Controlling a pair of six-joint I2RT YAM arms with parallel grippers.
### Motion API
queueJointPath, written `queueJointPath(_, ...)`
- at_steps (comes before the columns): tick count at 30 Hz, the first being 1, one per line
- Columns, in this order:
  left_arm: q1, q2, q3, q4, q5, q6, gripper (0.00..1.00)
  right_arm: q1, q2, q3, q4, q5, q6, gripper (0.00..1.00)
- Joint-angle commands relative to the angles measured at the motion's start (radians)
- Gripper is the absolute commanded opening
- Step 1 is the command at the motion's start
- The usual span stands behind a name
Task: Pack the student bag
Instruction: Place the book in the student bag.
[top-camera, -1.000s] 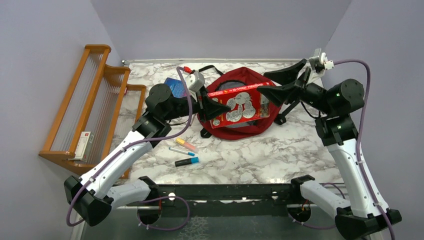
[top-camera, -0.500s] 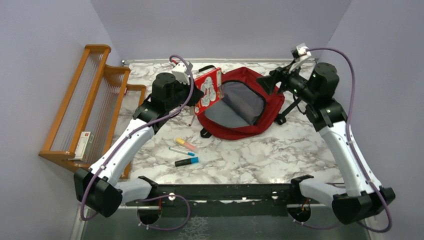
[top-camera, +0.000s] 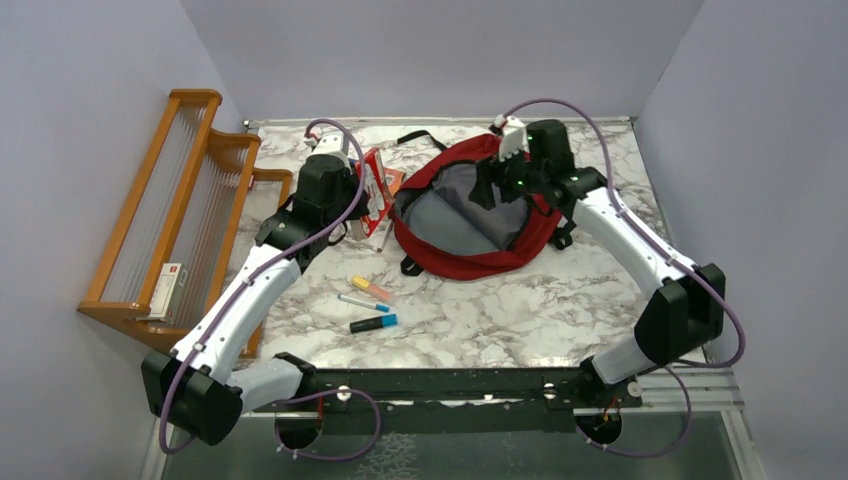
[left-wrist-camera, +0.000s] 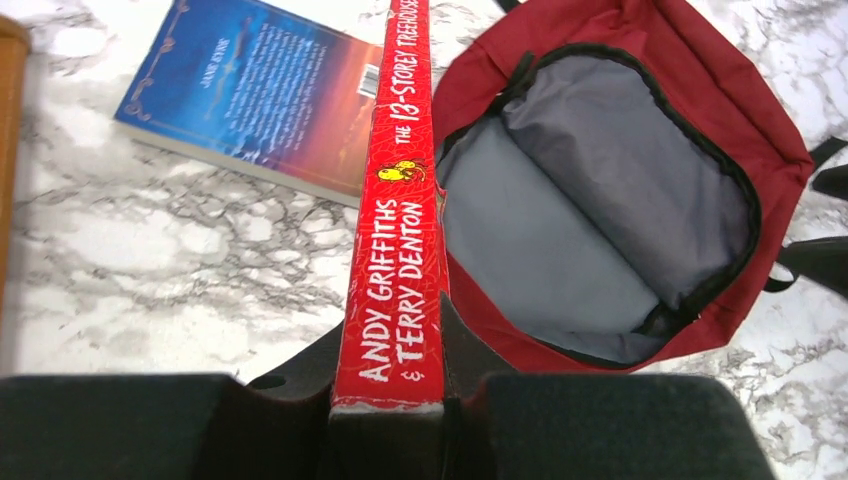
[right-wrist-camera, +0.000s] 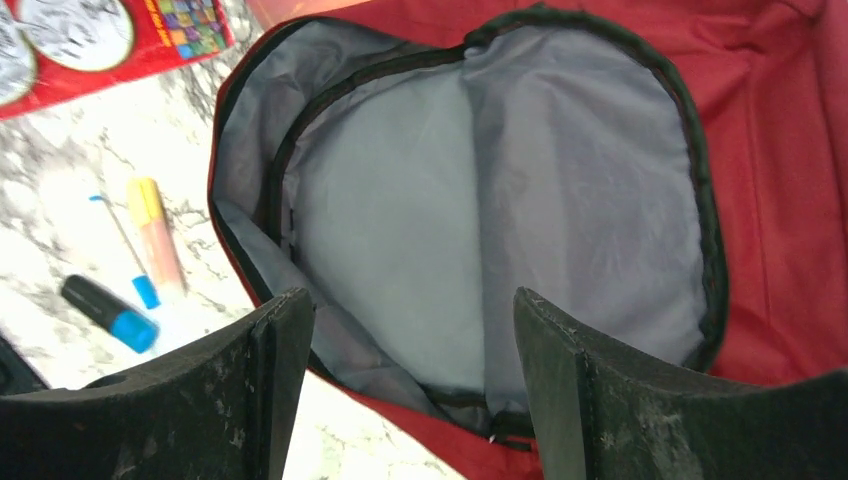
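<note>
Marble surface (top-camera: 560, 310): one student bag (top-camera: 470, 262), one blue book (left-wrist-camera: 250, 90), four pens (top-camera: 372, 290); left gripper (left-wrist-camera: 395, 350) clamping one red book (left-wrist-camera: 398, 230); right gripper (right-wrist-camera: 400, 340) wide, empty.

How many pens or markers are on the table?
4, on the marble tabletop by the red fabric backpack: a yellow highlighter, a thin blue-tipped pen beside it, then a black marker, and another pen at the backpack's left edge. Some may be hidden.

Two arms, both raised and stretching away from their bases.
Left arm (top-camera: 250, 290) is leaning forward and to the right. Its left gripper (left-wrist-camera: 388, 345) is clamping a book (left-wrist-camera: 400, 180) set on edge, one finger pressing each cover. Right arm (top-camera: 630, 235) is bending sharply at the elbow, with the forearm running leftward and away. The right gripper (right-wrist-camera: 408, 300) is pointing downward, its jaws standing wide apart and gripping nothing.
</note>
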Motion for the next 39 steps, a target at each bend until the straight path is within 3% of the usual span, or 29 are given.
queueJointPath(1,0.007,-0.089,-0.021,0.015,-0.106,-0.063,0.00,0.098,0.110,0.088,-0.061,0.164,-0.137,0.78)
queueJointPath(12,0.007,-0.118,-0.008,0.023,-0.105,-0.083,0.00,0.226,0.341,0.155,-0.014,0.474,-0.268,0.82)
queueJointPath(20,0.007,-0.127,-0.026,0.030,-0.062,-0.101,0.00,0.231,0.471,0.199,0.003,0.601,-0.339,0.77)
queueJointPath(28,0.007,-0.133,-0.045,0.038,-0.049,-0.110,0.00,0.231,0.556,0.209,0.028,0.605,-0.347,0.71)
queueJointPath(33,0.007,-0.136,-0.043,0.038,-0.032,-0.117,0.00,0.230,0.564,0.198,0.041,0.662,-0.340,0.54)
queueJointPath(39,0.007,-0.143,-0.064,0.054,-0.015,-0.131,0.00,0.230,0.482,0.151,0.120,0.620,-0.315,0.17)
